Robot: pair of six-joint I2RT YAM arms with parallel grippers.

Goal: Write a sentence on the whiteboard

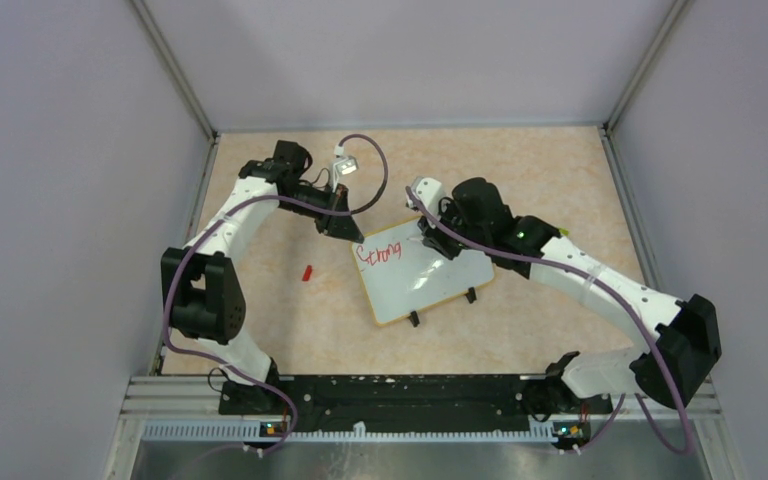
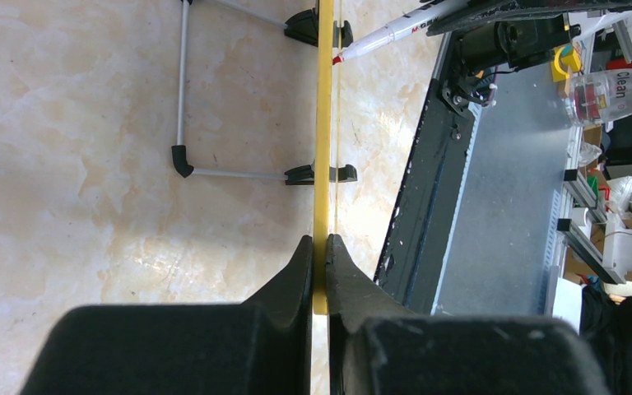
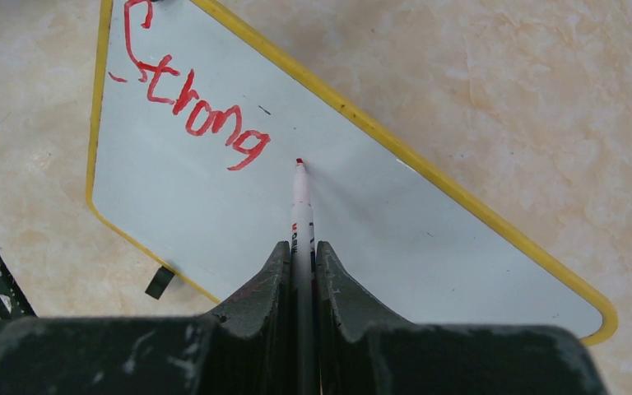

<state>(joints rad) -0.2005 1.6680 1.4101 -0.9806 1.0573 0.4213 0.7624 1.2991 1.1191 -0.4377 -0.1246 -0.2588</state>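
Note:
The whiteboard (image 1: 422, 277) lies tilted in the middle of the table, yellow rim all round, two black clip feet on its near edge. Red writing (image 3: 199, 105) on it reads "Strong", the sentence's only word in view. My left gripper (image 1: 343, 227) is shut on the board's far left corner; in the left wrist view the yellow rim (image 2: 322, 148) runs edge-on out of the left gripper (image 2: 319, 240). My right gripper (image 3: 302, 247) is shut on a white marker (image 3: 300, 202), whose red tip rests on the board just right of the final "g". Over the board's far edge is the right gripper (image 1: 430, 232).
A small red marker cap (image 1: 307, 272) lies on the tabletop left of the board. The arms' black base rail (image 1: 400, 392) runs along the near edge. Grey walls close the table on three sides.

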